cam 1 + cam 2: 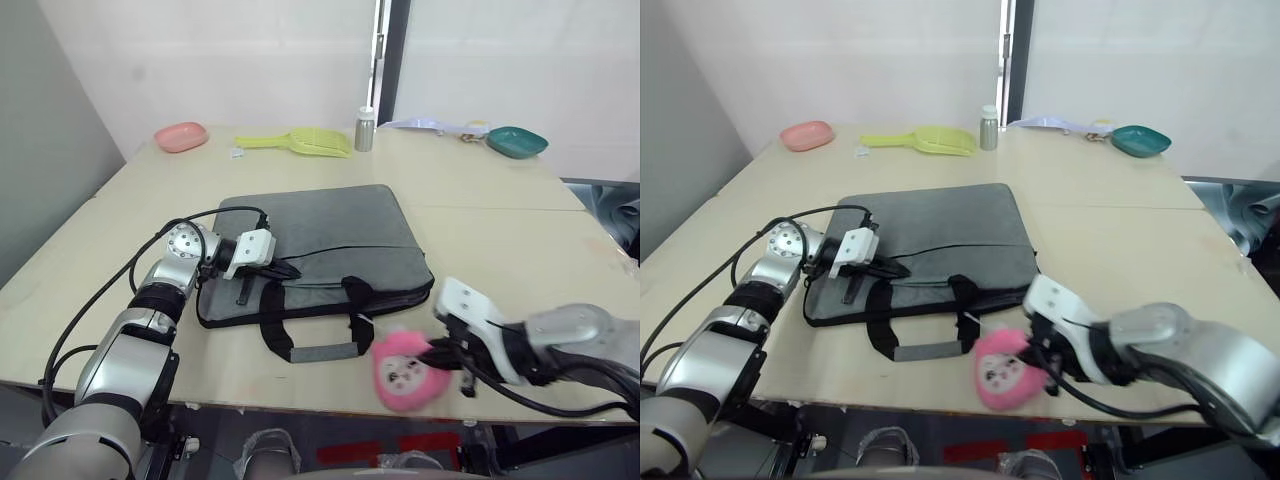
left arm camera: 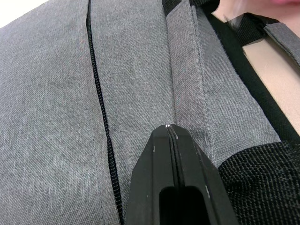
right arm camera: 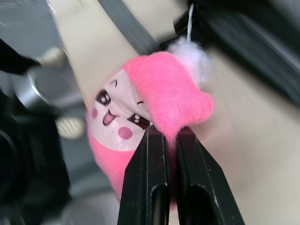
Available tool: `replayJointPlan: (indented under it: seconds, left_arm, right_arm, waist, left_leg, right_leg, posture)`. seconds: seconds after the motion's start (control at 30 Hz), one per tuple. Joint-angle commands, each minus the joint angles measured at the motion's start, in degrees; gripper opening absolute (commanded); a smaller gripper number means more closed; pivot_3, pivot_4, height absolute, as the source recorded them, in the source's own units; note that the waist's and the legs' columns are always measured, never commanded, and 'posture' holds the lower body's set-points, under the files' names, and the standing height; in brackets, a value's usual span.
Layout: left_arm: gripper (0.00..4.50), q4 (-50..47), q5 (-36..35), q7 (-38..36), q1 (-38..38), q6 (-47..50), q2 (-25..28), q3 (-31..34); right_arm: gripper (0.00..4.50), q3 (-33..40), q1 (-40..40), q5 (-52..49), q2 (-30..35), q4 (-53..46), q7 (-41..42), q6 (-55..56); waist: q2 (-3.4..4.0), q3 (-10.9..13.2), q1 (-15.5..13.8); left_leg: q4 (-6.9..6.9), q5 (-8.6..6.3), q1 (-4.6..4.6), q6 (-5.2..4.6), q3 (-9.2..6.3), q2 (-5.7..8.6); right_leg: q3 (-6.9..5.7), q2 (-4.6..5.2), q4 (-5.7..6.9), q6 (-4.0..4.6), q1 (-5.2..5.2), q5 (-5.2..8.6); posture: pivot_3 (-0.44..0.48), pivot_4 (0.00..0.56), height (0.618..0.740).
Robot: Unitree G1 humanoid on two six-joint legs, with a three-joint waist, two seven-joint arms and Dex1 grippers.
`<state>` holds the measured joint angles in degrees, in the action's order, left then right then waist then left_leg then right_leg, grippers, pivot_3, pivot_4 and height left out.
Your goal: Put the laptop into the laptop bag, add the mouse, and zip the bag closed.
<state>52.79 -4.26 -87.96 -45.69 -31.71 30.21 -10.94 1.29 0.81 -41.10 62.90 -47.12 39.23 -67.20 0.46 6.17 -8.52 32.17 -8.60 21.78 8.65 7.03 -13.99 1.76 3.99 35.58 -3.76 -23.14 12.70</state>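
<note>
Bag: the grey laptop bag [image 1: 320, 245] lies flat mid-table, long side across, handles [image 1: 318, 322] toward the robot.
Left gripper [image 2: 171, 133]: fingers pressed together, tip resting on the bag's near-left fabric, beside the zipper [image 2: 101, 117].
Right gripper [image 3: 169, 138]: pinching the pink plush toy [image 1: 405, 370] at the table's near edge, just right of the handles.
Laptop and mouse: can't spot either; whether they're inside, I cannot tell.
Key relation: the zipper runs along the bag's length right beside the left gripper, so that's the nearer arm.
</note>
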Motion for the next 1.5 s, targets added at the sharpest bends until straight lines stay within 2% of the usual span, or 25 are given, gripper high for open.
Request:
replayJointPlan:
  seconds: [0.03, 0.23, 0.43, 0.5, 0.63, 0.77, 0.97, 1.13, 1.23, 1.5]
  left_arm:
    - [0.0, 2.3, 3.9, -1.6, 3.8, 1.1, 1.0, -3.2]
    - [0.0, -1.1, 2.6, -2.7, 5.0, 2.8, 2.1, -2.7]
    - [0.0, -4.5, 2.0, -2.8, 5.7, 5.2, 2.7, -2.7]
    - [0.0, -5.2, 1.9, -2.8, 5.8, 5.9, 2.7, -2.8]
    - [0.0, -7.0, 1.7, -2.8, 6.0, 7.5, 3.0, -2.8]
    - [0.0, -9.5, 1.3, -2.8, 6.6, 9.2, 3.5, -2.8]
    - [0.0, -15.2, 0.3, -2.6, 8.8, 12.7, 4.3, -2.8]
    - [0.0, -16.8, -0.1, -2.1, 10.1, 13.7, 4.5, -2.9]
    - [0.0, -16.5, -0.3, -1.7, 10.2, 13.7, 4.4, -2.8]
    - [0.0, -17.5, -0.5, -1.5, 10.5, 14.7, 4.3, -3.0]
  right_arm:
    - [0.01, 4.1, -7.0, 5.6, 5.1, 3.1, 3.2, 6.0]
    - [0.01, 7.9, -10.2, 11.3, 8.0, 11.7, 6.6, 14.5]
    - [0.01, 7.5, -10.1, 18.2, 12.5, 20.1, 10.2, 22.2]
    - [0.01, 5.6, -8.0, 21.2, 13.6, 23.3, 10.6, 25.2]
    - [0.01, -3.1, 3.2, 29.6, 13.3, 31.2, 10.1, 30.2]
    - [0.01, -15.5, 23.0, 41.7, 5.6, 42.1, 8.9, 34.3]
    - [0.01, -25.1, 39.1, 51.2, -6.9, 52.3, 9.7, 39.7]
    - [0.01, -26.6, 43.0, 51.7, -15.4, 53.9, 12.5, 42.2]
    - [0.01, -26.2, 42.6, 51.7, -17.6, 52.5, 14.3, 43.8]
    - [0.01, -26.4, 45.6, 56.2, -22.9, 56.0, 12.0, 45.7]
  waist:
    - [0.11, -0.1, 0.0]
    - [0.29, -0.4, 0.4]
    - [0.42, -0.5, 0.8]
    - [0.43, -0.5, 0.9]
    - [0.46, -0.5, 1.2]
    - [0.48, -0.4, 2.3]
    - [0.51, -0.3, 3.3]
    - [0.5, -0.3, 3.4]
    - [0.49, -0.3, 3.3]
    - [0.49, -0.3, 4.0]
  left_leg:
    - [0.0, -0.01, 0.01, -0.01, 0.0, 0.0]
    - [0.03, -0.19, -0.01, -0.36, 0.06, 0.18]
    - [0.02, -0.24, -0.02, -0.5, 0.09, 0.19]
    - [0.02, -0.26, -0.01, -0.54, 0.09, 0.2]
    - [0.07, -0.26, 0.02, -0.57, 0.1, 0.21]
    - [0.16, -0.25, 0.03, -0.61, 0.1, 0.25]
    - [0.22, -0.24, 0.09, -0.61, 0.09, 0.24]
    - [0.21, -0.22, 0.14, -0.63, 0.1, 0.21]
    - [0.2, -0.21, 0.15, -0.65, 0.1, 0.19]
    - [0.22, -0.26, 0.06, -0.57, 0.1, 0.13]
  right_leg:
    - [0.0, 0.01, 0.0, -0.02, 0.0, 0.01]
    - [0.04, 0.23, 0.04, 0.03, 0.01, 0.16]
    - [0.03, 0.25, 0.07, 0.05, 0.0, 0.22]
    - [0.03, 0.25, 0.06, 0.06, 0.0, 0.23]
    - [0.02, 0.26, 0.09, 0.07, -0.01, 0.24]
    - [0.04, 0.28, 0.18, 0.06, -0.03, 0.23]
    - [0.0, 0.28, 0.39, 0.13, -0.12, 0.27]
    - [-0.01, 0.23, 0.48, 0.2, -0.22, 0.31]
    - [-0.05, 0.22, 0.47, 0.25, -0.23, 0.34]
    - [-0.01, 0.17, 0.54, 0.26, -0.21, 0.34]
  posture:
    - [0.0, 0.15, 0.74]
    - [0.0, 0.15, 0.74]
    - [0.0, 0.15, 0.74]
    - [0.0, 0.15, 0.74]
    - [0.0, 0.15, 0.74]
    - [0.0, 0.15, 0.74]
    - [0.0, 0.15, 0.74]
    - [0.0, 0.15, 0.74]
    - [0.0, 0.15, 0.74]
    - [0.0, 0.15, 0.74]
